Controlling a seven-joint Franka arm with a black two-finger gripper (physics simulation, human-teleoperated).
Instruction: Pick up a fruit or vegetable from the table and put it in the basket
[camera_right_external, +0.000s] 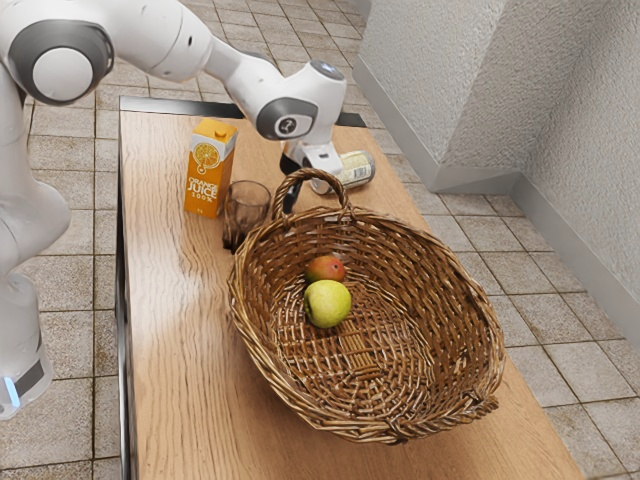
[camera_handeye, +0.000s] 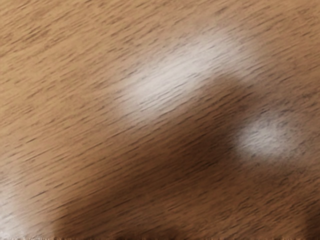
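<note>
The gripper (camera_right_external: 291, 161) is low over the table's far part, just behind the arched handle (camera_right_external: 306, 174) of the wicker basket (camera_right_external: 445, 275); whether it is released, clenched or grasping something, I cannot tell. Under it, the wrist view gives brown wood grain with pale, soft patches of sheen and a broad dark shadow between them. Just beside the gripper, toward the exterior view's right, a can (camera_right_external: 357, 171) lies on its side, partly covered by the hand. Near the gripper on the other side stands a tinted drinking glass (camera_right_external: 246, 208), and past that an upright orange juice carton (camera_right_external: 209, 168). From the gripper toward the exterior view's lower edge, inside the basket, are a red-and-green mango (camera_right_external: 326, 268) and, beyond it, a yellow-green apple (camera_right_external: 328, 304), which overlaps the mango in view.

The wooden table (camera_right_external: 165, 330) carries all this and has a dark strip along its far end. Farther from the gripper come square stone-like floor tiles (camera_right_external: 65, 335), then rough whitish walls (camera_right_external: 460, 60) with a grey baseboard (camera_right_external: 480, 181).

The gripper's tip is hidden behind the basket's handle and rim; the exterior view's edges cut off the table's near end and part of the arm (camera_right_external: 150, 35).
</note>
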